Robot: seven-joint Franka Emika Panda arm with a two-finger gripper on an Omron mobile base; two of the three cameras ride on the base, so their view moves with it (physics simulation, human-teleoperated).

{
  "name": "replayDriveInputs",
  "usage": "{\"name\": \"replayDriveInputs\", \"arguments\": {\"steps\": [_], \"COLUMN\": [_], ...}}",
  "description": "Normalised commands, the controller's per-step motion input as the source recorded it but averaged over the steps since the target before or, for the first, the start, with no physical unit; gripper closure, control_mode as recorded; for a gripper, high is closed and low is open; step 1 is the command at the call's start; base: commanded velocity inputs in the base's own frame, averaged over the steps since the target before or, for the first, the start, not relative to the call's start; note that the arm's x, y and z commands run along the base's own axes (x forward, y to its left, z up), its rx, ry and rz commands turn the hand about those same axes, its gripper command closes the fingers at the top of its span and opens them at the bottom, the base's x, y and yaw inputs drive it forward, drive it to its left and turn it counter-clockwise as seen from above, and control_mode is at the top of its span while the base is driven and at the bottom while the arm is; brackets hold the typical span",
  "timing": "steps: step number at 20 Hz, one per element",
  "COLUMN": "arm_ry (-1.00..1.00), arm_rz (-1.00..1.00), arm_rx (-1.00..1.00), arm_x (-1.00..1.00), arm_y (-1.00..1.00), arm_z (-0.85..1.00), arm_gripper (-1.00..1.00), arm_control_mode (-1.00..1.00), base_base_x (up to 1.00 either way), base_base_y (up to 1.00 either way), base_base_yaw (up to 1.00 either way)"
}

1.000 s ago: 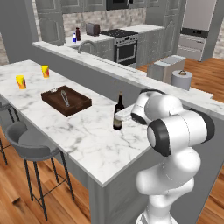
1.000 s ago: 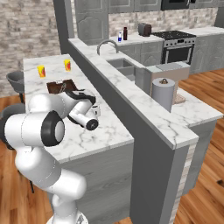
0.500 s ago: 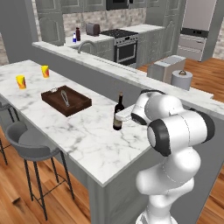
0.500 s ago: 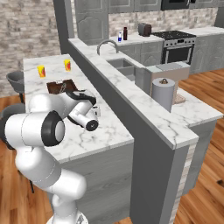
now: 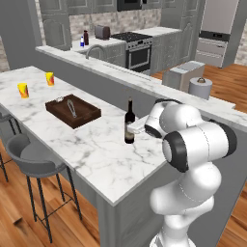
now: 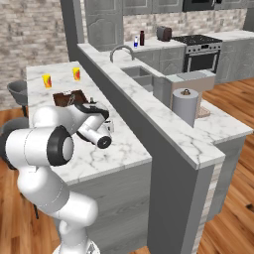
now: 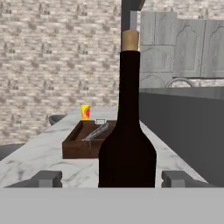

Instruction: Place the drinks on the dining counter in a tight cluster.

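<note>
Hand view: smooth dark glass wine bottle (image 7: 127,148), slim-necked, upright on veined marble counter (image 7: 83,173) between the end effector's (image 7: 111,178) spread, untouching fingers (image 7: 46,178).

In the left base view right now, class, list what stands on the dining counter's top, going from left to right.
Yellow cup → orange cup → brown tray → wine bottle, all on the dining counter.
</note>
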Motion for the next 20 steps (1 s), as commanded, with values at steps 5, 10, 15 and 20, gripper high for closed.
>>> {"name": "replayDriveInputs", "arguments": {"steps": [5,10,15,20], "arm_ry": [0.00,0.00,-0.03,-0.01], "arm_rz": [0.00,0.00,0.00,0.00], "arm_rx": [0.00,0.00,0.00,0.00], "arm_x": [0.00,-0.03,-0.26,-0.50], "arm_y": [0.00,0.00,0.00,0.00], "arm_z": [0.00,0.00,0.10,0.31], "arm_gripper": [-1.00,-1.00,-1.00,-1.00], "arm_control_mode": [-1.00,-1.00,-1.00,-1.00], "base_base_x": [0.00,0.00,0.00,0.00], "base_base_y": [0.00,0.00,0.00,0.00], "base_base_yaw": [0.00,0.00,0.00,0.00]}}
